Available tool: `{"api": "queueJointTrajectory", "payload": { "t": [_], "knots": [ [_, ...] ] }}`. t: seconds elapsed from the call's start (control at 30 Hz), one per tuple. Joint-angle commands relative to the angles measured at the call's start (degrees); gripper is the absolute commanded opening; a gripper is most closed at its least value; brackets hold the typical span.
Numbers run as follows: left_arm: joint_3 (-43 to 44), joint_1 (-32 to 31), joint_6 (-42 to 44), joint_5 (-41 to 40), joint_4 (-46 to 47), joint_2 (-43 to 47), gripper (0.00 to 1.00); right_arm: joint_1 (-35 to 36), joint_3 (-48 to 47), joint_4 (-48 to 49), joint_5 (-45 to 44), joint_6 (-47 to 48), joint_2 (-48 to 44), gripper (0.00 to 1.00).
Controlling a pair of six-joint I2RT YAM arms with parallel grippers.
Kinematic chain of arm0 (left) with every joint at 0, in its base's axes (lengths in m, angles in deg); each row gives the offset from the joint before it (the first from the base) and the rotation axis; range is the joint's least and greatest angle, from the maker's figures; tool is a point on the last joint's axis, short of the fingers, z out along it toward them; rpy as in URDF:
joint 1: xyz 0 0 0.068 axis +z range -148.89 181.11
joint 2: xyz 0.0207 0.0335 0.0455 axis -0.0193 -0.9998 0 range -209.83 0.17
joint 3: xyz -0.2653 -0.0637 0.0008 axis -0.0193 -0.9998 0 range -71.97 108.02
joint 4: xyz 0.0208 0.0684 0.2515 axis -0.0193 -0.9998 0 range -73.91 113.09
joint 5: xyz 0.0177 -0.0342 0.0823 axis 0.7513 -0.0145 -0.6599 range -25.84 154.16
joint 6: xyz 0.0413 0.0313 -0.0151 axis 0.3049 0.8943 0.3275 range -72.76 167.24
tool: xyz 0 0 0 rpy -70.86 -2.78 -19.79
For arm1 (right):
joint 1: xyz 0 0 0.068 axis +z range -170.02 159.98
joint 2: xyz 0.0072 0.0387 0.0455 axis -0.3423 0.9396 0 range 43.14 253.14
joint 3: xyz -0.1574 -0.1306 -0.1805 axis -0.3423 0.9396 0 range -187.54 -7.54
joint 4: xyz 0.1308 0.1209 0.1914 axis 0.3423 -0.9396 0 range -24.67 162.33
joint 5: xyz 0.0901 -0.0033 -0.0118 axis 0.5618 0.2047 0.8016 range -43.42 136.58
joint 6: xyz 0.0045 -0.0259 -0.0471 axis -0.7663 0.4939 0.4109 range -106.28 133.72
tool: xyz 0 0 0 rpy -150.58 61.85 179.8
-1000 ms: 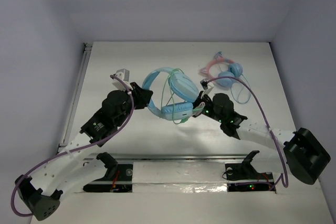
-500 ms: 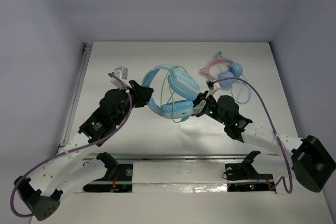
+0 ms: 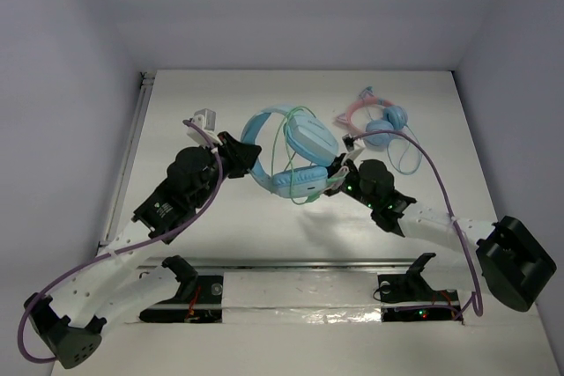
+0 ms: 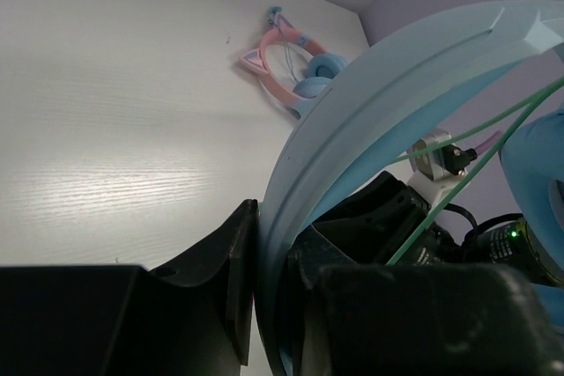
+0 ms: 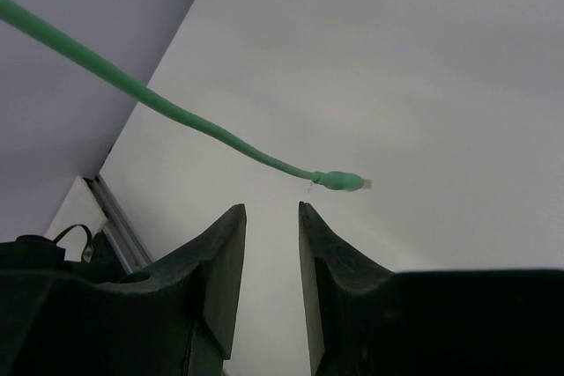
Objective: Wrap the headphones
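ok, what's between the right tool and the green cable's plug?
Nothing. In the right wrist view the right tool stands open and empty. The plug is just beyond its tips, touching neither, with only bare table behind.

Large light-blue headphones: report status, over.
Left end effector shut on large light-blue headphones' wide headband. Right end effector open, empty; thin green cable's plug hangs beyond its fingertips. Small pink-banded headphones lie apart.

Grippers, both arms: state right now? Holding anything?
Left gripper: shut on the headphones.
Right gripper: open, empty; the green cable plug hangs ahead of its jaws, untouched.
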Motion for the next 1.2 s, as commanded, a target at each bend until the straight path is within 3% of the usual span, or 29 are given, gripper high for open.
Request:
{"api": "queueJointTrajectory", "payload": {
  "t": [0.0,0.33,0.57,0.77,1.17],
  "knots": [
    [4.48,0.06,-3.22,1.46,8.28,0.78,0.0,0.34,-0.9,5.19,-3.16,0.57,-0.48,0.37],
    [4.83,0.06,-3.49,1.63,8.01,0.52,0.0,0.34,-0.47,-1.31,-12.82,1.28,-3.91,0.45],
    [4.83,0.06,-3.84,1.9,7.83,0.43,0.0,0.34,-1.43,-2.73,-13.36,2.68,-4.53,0.53],
    [4.48,0.06,-4.63,2.6,8.27,0.34,0.0,0.34,-1.87,2.01,-8.1,2.77,-1.72,0.49],
    [4.3,0.06,-5.24,3.22,7.4,0.87,0.0,0.34,-2.4,7.29,-10.55,6.99,1.02,0.49]
  ]
}}
